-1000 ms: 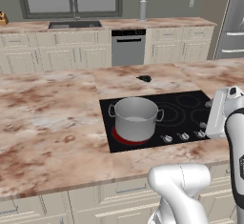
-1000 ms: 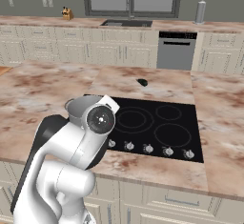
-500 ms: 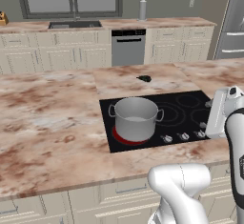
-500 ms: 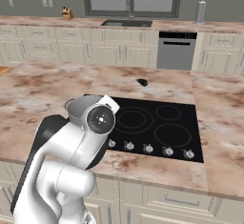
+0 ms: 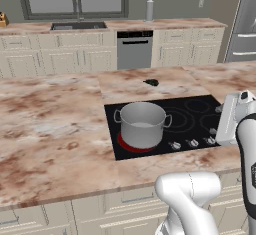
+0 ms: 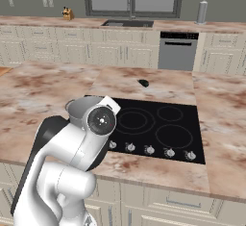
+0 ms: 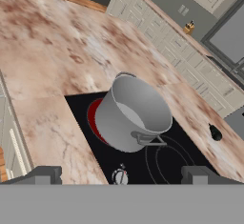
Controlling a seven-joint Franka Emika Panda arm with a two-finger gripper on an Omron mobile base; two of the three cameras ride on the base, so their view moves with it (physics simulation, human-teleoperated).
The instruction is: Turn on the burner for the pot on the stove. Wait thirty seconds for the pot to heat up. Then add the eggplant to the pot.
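Note:
A grey steel pot (image 5: 142, 124) stands lidless on the front left burner (image 5: 126, 144) of the black glass stove (image 5: 197, 106), and a red glow shows around its base. The hand view has the pot (image 7: 133, 116) ahead, the burner (image 7: 94, 120) glowing beneath it, and a silver knob (image 7: 120, 176) close below. My gripper (image 7: 121, 177) is open and holds nothing. It hovers over the stove's front left edge, just in front of the pot. The small dark eggplant (image 5: 151, 82) lies on the counter behind the stove (image 6: 143, 82) (image 7: 215, 133). My arm hides most of the pot (image 6: 79, 107) in the right base view.
A row of silver knobs (image 6: 150, 149) runs along the stove's front edge. Marble island counter (image 5: 55, 124) surrounds the cooktop. Across the aisle are a sink (image 5: 78, 26), a dishwasher (image 5: 134, 49), a knife block (image 6: 67, 13) and a grey canister (image 5: 149, 10).

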